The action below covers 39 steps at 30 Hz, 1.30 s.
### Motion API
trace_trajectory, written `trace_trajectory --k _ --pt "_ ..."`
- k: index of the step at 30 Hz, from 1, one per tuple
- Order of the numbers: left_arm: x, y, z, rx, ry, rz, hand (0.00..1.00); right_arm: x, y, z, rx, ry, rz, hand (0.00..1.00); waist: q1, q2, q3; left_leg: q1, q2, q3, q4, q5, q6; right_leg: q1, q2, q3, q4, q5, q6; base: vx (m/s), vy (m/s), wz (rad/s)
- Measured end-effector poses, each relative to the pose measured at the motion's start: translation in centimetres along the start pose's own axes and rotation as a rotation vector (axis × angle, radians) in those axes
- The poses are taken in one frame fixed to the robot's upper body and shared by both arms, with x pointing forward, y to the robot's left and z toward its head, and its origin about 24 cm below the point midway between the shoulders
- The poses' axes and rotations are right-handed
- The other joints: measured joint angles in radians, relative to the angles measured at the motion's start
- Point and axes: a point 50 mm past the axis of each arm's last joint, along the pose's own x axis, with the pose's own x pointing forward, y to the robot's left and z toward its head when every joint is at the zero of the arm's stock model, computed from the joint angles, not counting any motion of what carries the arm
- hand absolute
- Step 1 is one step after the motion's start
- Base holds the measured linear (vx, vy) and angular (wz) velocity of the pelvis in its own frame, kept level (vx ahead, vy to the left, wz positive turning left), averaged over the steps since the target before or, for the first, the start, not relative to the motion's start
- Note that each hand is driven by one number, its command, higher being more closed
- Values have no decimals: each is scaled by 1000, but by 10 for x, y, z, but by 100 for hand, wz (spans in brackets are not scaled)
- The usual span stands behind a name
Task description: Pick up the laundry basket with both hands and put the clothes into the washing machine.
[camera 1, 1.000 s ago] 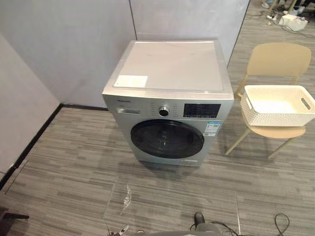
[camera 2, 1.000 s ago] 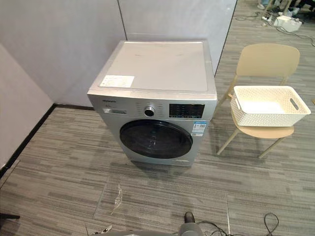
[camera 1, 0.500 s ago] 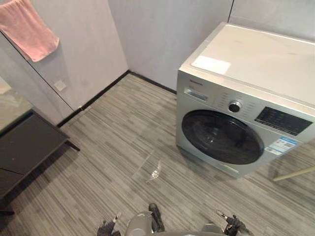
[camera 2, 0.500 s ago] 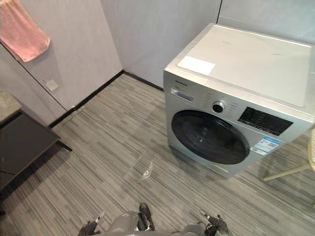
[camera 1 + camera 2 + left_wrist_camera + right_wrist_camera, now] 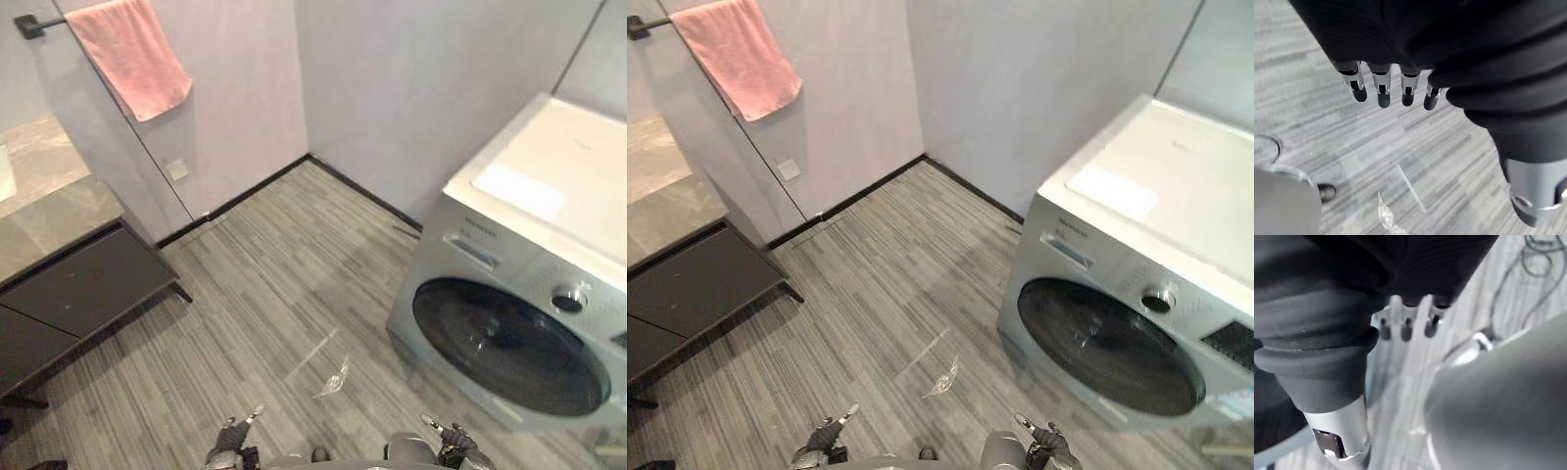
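Two empty, fingers loose: left hand (image 5: 1382, 87), right hand (image 5: 1406, 327).
I see both low, before the washing machine (image 5: 509, 323), its door shut.

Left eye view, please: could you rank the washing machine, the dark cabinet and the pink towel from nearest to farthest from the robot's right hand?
1. Washing machine, right side, just ahead of the right hand.
2. Dark cabinet, left side.
3. Pink towel, hanging high at far left.

The head's two eyes look steeply down from standing height, sharing the washing machine (image 5: 509, 343), pink towel (image 5: 132, 59) and plank floor (image 5: 284, 284), while each wrist camera peers close along the left hand (image 5: 1382, 90) or right hand (image 5: 1406, 328) at that floor.
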Motion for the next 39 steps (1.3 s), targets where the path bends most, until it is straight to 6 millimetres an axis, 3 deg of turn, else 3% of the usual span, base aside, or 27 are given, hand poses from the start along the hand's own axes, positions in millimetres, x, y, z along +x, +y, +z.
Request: trace_trajectory --k 2,3,5,6,8,11,15,17,19,21,24,25,29,34,35,39 --pt "0 3 0 6 -1 -1 0 -2 -1 -8 3 13 -1 0 -13 -43 -1 22 -6 -66 25 -20 -42 1 -3 32 -140 82 -28 247 -338 117" --pt "1 6 -1 -13 3 11 0 -4 -2 -15 10 30 -6 0 -29 -71 -7 23 -2 -126 63 -45 -74 29 -19 -7 -169 201 -74 247 -273 114" --pt "0 3 -5 -48 23 10 0 -3 -10 -11 3 22 -25 0 -24 -29 -14 27 44 -120 53 -40 -102 44 -7 -76 -166 177 -102 321 -302 100" --pt "-1 -1 -7 -75 34 8 0 -2 -12 -7 2 12 -30 0 -24 -14 -11 45 65 -110 23 -19 -134 54 0 -110 -164 163 -118 326 -287 76" --pt "-2 -1 -11 -102 51 16 0 0 -11 -5 -9 19 -28 0 -19 -5 -12 76 88 -100 -21 20 -173 80 12 -141 -165 144 -143 199 -219 50" --pt "-4 3 -21 -108 86 25 0 0 -9 -8 16 32 -30 0 -21 -13 -11 93 119 -91 5 41 -197 154 35 -193 -205 120 -167 118 -178 39" --pt "-2 12 -18 -99 70 46 0 -1 -16 -16 57 63 -61 0 -21 -37 -9 -14 143 -80 235 40 -198 210 23 -254 -235 99 -179 55 -179 49" --pt "-2 13 -16 -99 63 49 0 -4 -23 -22 85 78 -86 0 -21 -35 -7 -80 168 -28 391 40 -197 246 17 -294 -235 94 -193 48 -136 49" --pt "-2 14 -16 -82 58 46 0 -6 -29 -28 100 90 -104 0 -21 -37 -7 -89 187 28 423 40 -196 273 9 -331 -236 85 -199 7 -46 53" --pt "-1 15 -13 -49 46 41 0 -6 -33 -28 117 89 -119 0 -28 -40 -6 -88 180 75 370 34 -186 286 -16 -373 -246 81 -193 3 12 80" --pt "-1 14 -11 -20 40 32 0 -6 -37 -28 123 88 -131 0 -45 -38 2 -65 108 91 97 41 -190 281 -47 -426 -242 75 -166 -12 96 70" --pt "-1 14 -11 -22 40 34 0 -5 -36 -23 125 77 -128 0 -31 -35 9 -59 87 58 33 96 -135 265 -43 -416 -231 65 -145 -19 123 -5" --pt "0 17 -9 -15 36 39 0 -4 -24 -25 131 85 -100 0 -30 -46 28 -48 57 81 16 82 -113 257 -35 -312 -240 76 -127 27 138 -15" --pt "0 16 -10 9 40 34 0 -4 -22 -23 109 81 -91 0 -45 -46 26 -26 -9 108 -25 55 -72 218 -89 -256 -181 33 -73 102 154 -12" --pt "0 14 -8 28 32 25 0 -4 -20 -23 88 78 -84 0 -45 -49 28 -10 -30 114 -39 47 -62 197 -111 -234 -116 14 -47 163 122 -11" --pt "2 11 0 62 7 10 0 -2 -11 -13 18 35 -42 0 -48 -57 54 65 -37 112 -23 36 -40 27 -111 -98 292 8 -30 219 54 13"
